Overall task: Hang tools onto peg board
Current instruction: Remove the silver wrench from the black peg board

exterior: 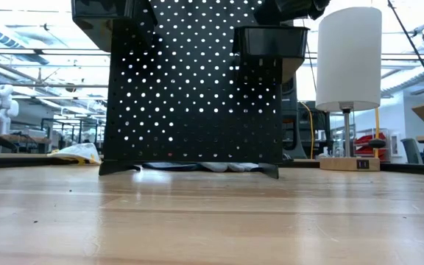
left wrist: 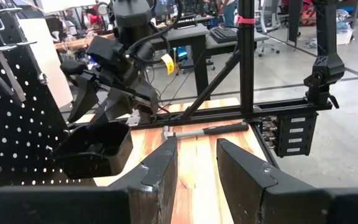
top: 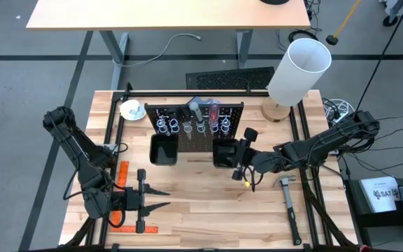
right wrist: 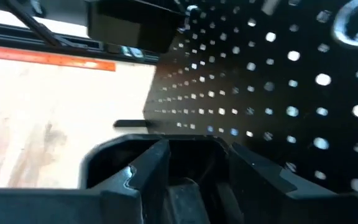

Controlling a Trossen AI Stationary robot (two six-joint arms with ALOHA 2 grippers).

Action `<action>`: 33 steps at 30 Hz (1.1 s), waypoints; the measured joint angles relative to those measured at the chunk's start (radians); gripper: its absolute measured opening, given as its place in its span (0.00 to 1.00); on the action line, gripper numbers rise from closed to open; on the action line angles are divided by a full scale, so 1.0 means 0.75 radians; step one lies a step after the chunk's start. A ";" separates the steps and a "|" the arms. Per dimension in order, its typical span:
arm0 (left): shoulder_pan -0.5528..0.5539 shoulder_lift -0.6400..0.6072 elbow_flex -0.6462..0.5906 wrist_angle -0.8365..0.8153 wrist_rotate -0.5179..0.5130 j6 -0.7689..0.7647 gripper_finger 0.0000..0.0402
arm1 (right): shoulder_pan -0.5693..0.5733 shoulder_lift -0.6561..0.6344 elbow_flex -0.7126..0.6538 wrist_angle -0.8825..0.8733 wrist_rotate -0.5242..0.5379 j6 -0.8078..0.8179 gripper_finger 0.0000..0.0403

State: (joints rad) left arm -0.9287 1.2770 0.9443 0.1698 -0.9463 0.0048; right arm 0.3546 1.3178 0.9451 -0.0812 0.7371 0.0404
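Here, seen from above, a wooden counter (top: 201,203) carries an upright black peg board (top: 194,126) near its far edge, with a row of silvery wire rings holding several tools (top: 201,119), a red-handled one among them. Two black square bins hang on the board's front, the left bin (top: 164,149) and the right bin (top: 225,154). The right arm reaches in from the right side, and its hand (top: 242,159) sits just beside the right bin, with the fingers (right wrist: 148,171) standing apart over the bin's opening and nothing seen between them. The left arm waits at the near left corner, its hand (top: 161,198) high over the counter, fingers apart and empty. An orange L-shaped ruler (top: 121,176) lies near the left arm, with one leg along the near edge. A hammer (top: 290,199) rests on the counter by the right arm. A white table lamp (top: 296,70) stands at the far right corner, and a small white dish (top: 131,109) sits left of the board.
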 joint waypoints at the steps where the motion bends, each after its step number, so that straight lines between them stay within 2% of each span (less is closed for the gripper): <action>1: 0.000 0.000 0.000 0.000 0.000 0.000 0.30 | 0.000 0.000 0.000 0.006 -0.019 -0.001 0.40; 17: 0.000 0.000 0.000 0.000 0.000 0.000 0.30 | 0.001 0.000 0.000 0.021 -0.162 -0.009 0.39; 23: 0.000 0.000 0.000 0.000 0.000 0.000 0.30 | 0.018 0.000 0.000 0.191 -0.222 -0.102 0.36; 33: -0.001 0.000 0.000 0.000 0.000 -0.001 0.30 | 0.114 -0.004 0.000 0.391 -0.224 -0.318 0.35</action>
State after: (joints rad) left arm -0.9291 1.2770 0.9443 0.1696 -0.9459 0.0040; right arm 0.4400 1.3150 0.9451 0.2121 0.5694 -0.1982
